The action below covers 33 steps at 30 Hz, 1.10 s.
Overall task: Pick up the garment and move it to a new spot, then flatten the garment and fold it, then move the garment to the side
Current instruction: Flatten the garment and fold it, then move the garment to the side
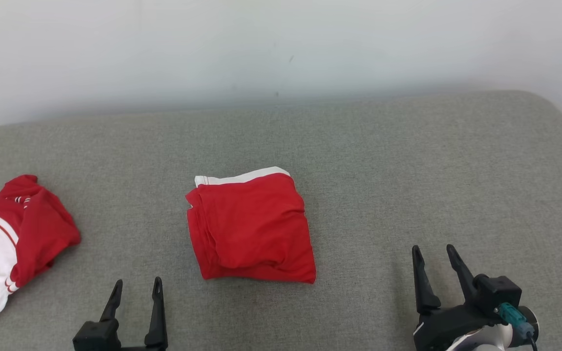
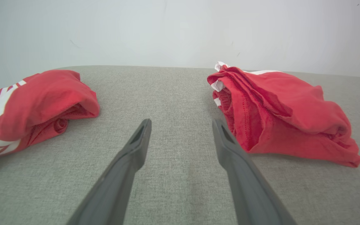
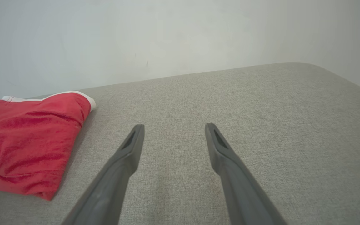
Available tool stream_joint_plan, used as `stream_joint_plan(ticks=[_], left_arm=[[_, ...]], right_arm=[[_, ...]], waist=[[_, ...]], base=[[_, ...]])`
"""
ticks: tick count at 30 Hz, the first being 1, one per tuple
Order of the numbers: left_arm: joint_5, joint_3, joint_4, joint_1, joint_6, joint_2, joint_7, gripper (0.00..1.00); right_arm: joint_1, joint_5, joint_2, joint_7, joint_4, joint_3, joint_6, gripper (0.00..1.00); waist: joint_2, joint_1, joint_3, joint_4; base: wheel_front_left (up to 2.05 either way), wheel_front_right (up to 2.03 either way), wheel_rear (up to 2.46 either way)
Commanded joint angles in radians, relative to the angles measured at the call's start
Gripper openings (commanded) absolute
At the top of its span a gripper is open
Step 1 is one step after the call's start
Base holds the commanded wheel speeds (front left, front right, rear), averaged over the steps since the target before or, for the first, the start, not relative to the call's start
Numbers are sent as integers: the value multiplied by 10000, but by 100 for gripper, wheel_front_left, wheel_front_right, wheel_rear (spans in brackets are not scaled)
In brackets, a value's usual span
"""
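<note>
The left gripper (image 1: 138, 281) and right gripper (image 1: 432, 247) both hold nothing, with fingers spread wide, low over the grey cushion (image 1: 408, 170), and the folded red garment (image 1: 251, 229) lies between them in the middle. It looks folded already, so I think the next job is pinching all its layers and moving it aside. Its white band points to the far wall, and it looks a bit longer front to back.

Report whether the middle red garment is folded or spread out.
Folded. The red garment lies as a compact block, with stacked layers showing along its edge in the left wrist view.
</note>
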Motion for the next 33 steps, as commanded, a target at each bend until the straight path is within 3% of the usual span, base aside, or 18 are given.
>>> stream_joint_plan(ticks=[1,20,28,33], left_arm=[[105,111,-88,223,59,-6,-32,100],[344,410,-447,830,142,-4,-32,100],[282,149,-524,509,105,-3,-32,100],[238,-94,-487,317,44,-1,-32,100]], right_arm=[[203,76,30,1,-60,93,-24,100],[658,276,32,1,-71,560,-24,100],[395,671,33,1,-83,762,-24,100],[-211,1162,31,2,324,1569,-24,100]], waist=[[0,0,-151,-96],[0,0,-572,-70],[0,0,-50,252],[0,0,358,551]], base=[[0,0,0],[0,0,0],[0,0,0],[0,0,0]])
